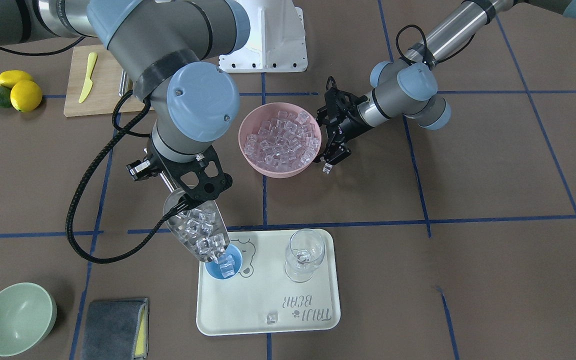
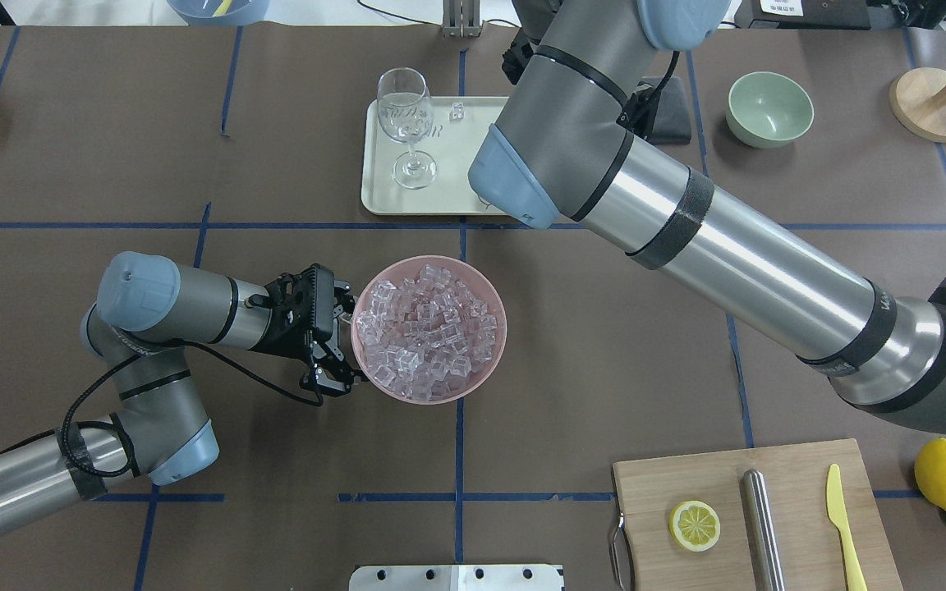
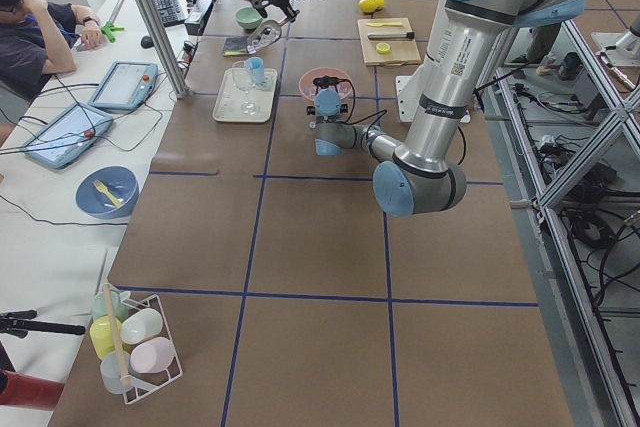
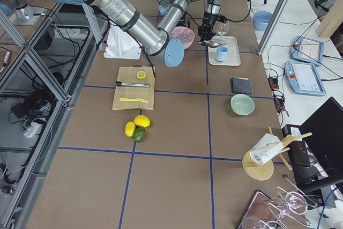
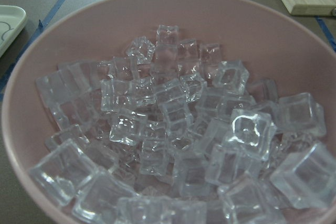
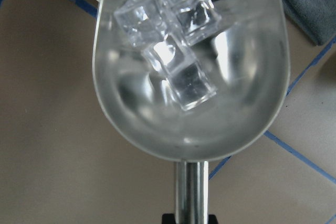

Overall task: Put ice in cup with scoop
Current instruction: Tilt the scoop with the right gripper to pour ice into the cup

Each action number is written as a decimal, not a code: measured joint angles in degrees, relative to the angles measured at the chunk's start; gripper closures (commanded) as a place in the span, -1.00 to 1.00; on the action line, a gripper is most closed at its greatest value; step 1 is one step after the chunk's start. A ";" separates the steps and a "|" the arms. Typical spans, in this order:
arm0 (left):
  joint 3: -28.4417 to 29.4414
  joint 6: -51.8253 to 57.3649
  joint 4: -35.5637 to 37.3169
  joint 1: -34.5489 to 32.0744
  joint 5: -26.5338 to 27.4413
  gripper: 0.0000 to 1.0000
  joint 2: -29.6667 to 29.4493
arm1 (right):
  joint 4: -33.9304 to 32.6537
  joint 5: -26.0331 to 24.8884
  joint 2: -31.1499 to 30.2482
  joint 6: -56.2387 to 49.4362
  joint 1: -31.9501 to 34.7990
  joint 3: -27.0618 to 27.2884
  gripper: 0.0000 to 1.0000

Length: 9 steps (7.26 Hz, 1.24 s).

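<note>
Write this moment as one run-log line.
right gripper: shut on scoop, tipped over cup | ice: in scoop and cup | left gripper: beside pink bowl, state unclear | stray cube: on tray

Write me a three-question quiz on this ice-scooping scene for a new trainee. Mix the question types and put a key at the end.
1. Multiple choice: which arm's gripper holds the scoop? A) the robot's left B) the robot's right C) neither
2. True or false: a loose ice cube lies on the tray, outside the cup.
3. Fill in the blank: the left gripper sits beside the ___ bowl full of ice.

Key
1. B. The right gripper holds the handle, with the scoop tipped over the cup.
2. True.
3. Pink.
</note>
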 measured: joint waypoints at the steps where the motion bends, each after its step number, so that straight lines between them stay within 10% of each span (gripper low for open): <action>1: 0.00 0.04 0.02 0.00 0.00 -1.00 0.00 | 0.00 0.00 0.14 -0.21 0.03 -0.20 1.00; 9: 0.00 0.07 -0.02 0.00 0.00 -1.00 0.00 | -0.04 0.00 -1.44 -1.20 -0.04 0.23 1.00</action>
